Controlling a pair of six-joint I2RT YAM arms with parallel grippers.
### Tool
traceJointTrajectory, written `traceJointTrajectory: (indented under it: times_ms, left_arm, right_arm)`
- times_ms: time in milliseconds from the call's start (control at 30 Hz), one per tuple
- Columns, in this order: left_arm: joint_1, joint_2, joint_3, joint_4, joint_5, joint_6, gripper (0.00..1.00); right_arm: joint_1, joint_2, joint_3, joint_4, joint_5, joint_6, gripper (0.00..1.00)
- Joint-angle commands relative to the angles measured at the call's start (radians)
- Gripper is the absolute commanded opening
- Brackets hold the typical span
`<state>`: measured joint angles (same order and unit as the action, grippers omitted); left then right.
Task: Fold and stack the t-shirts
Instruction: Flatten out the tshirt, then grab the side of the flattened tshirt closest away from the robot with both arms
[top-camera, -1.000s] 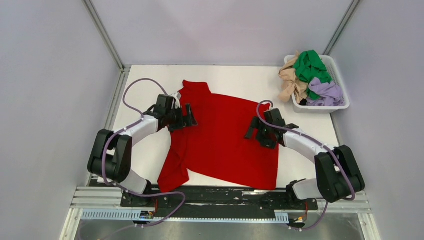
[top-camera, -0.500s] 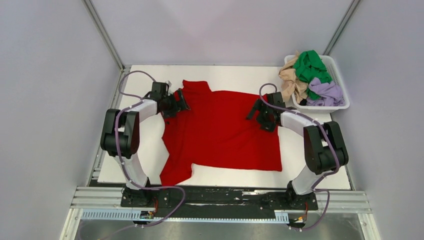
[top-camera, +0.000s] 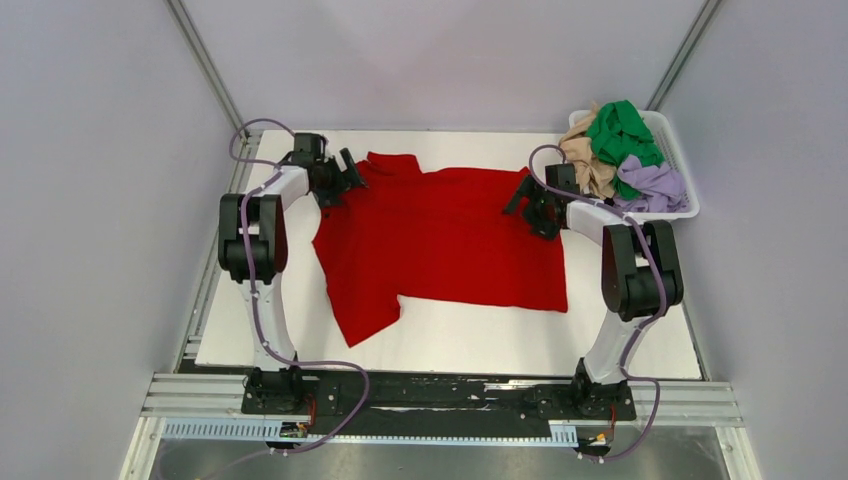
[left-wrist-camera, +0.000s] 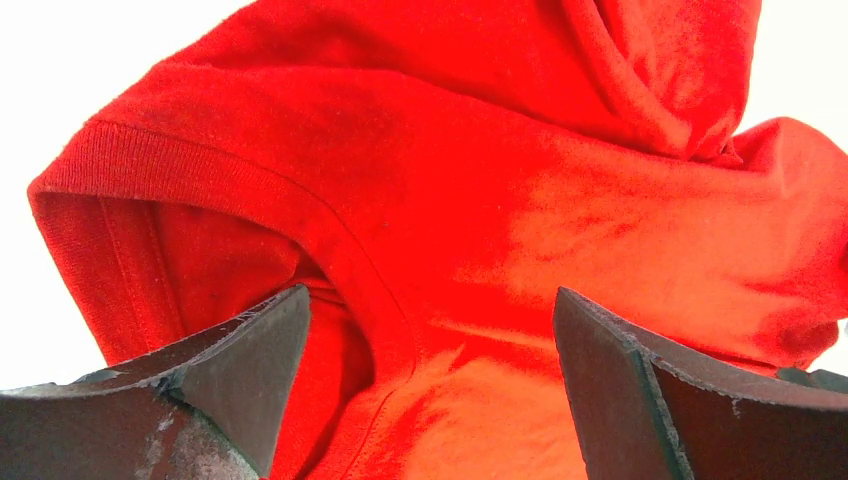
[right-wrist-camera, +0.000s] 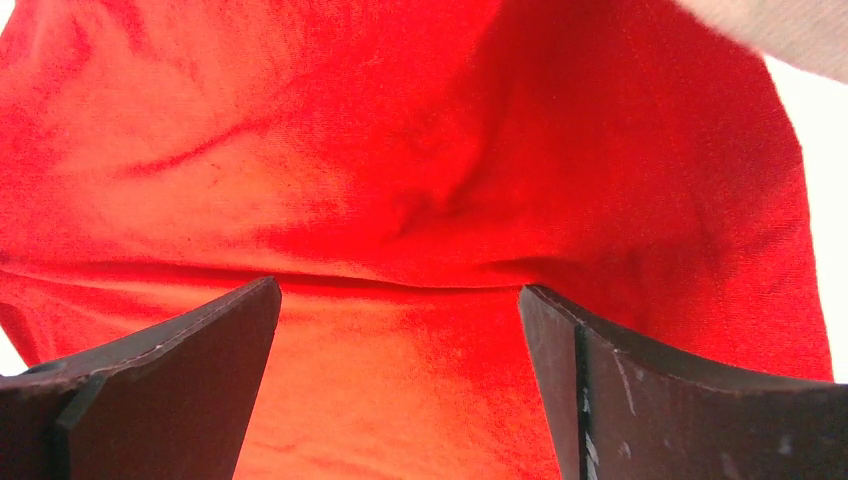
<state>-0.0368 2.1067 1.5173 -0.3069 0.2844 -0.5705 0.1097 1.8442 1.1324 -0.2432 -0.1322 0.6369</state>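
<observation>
Top external: the red t-shirt (top-camera: 440, 240) lay spread on the white surface (top-camera: 480, 340), one sleeve pointing near-left and cloth bunched at its far-left corner. Both arms reached to the shirt's far edge. The left tool (top-camera: 350, 172) was at the far-left corner. The right tool (top-camera: 530, 203) was at the far-right corner, just beside the basket (top-camera: 680, 160), which held the green t-shirt (top-camera: 620, 130), beige t-shirt (top-camera: 580, 160) and lavender t-shirt (top-camera: 650, 185) in a heap.

My read: the tools were set at the two far corners to pinch that edge for a fold or a straightening pull.

Both tools were wide open and gripped nothing. Left wrist: a ribbed edge (left-wrist-camera: 250, 190) and bunched cloth sat just ahead of the gap between the jaws. Right wrist: wrinkled red cloth lay under the gap, with a crease (right-wrist-camera: 400, 280) running across. Couldn't tell if the fingertips touched the cloth.
</observation>
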Motion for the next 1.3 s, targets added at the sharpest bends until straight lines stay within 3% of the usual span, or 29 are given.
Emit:
traceJointTrajectory:
  times_ms: [0,200,400,567,767,867,1067,1267]
  left_arm:
    - [0.026,0.074,0.107,-0.101,-0.034,0.041,1.00]
    - [0.024,-0.134,0.005,-0.037,0.049,0.045,1.00]
    - [-0.016,-0.502,-0.307,-0.050,0.002,0.054,1.00]
    - [-0.154,-0.761,-0.457,-0.246,-0.146,0.074,1.00]
    - [-0.300,-1.020,-0.653,-0.457,-0.234,-0.015,1.00]
    - [-0.365,-1.056,-0.742,-0.534,-0.237,-0.076,1.00]
    - [-0.471,-1.070,-0.824,-0.532,-0.225,-0.184,0.98]
    - [-0.488,-1.018,-0.894,-0.457,-0.245,-0.224,0.92]
  right_arm:
    - [-0.022,0.004,0.007,-0.012,0.081,-0.077,1.00]
    - [-0.015,-0.205,-0.092,-0.011,0.071,-0.075,1.00]
    - [-0.015,-0.517,-0.312,-0.036,0.079,-0.044,1.00]
    - [-0.023,-0.834,-0.497,-0.074,0.196,0.046,1.00]
    - [-0.027,-1.044,-0.607,-0.134,0.205,0.048,1.00]
    - [-0.028,-1.085,-0.626,-0.170,0.234,0.047,1.00]
    - [-0.027,-1.078,-0.626,-0.209,0.255,0.053,1.00]
    - [-0.027,-1.045,-0.620,-0.216,0.294,0.062,1.00]
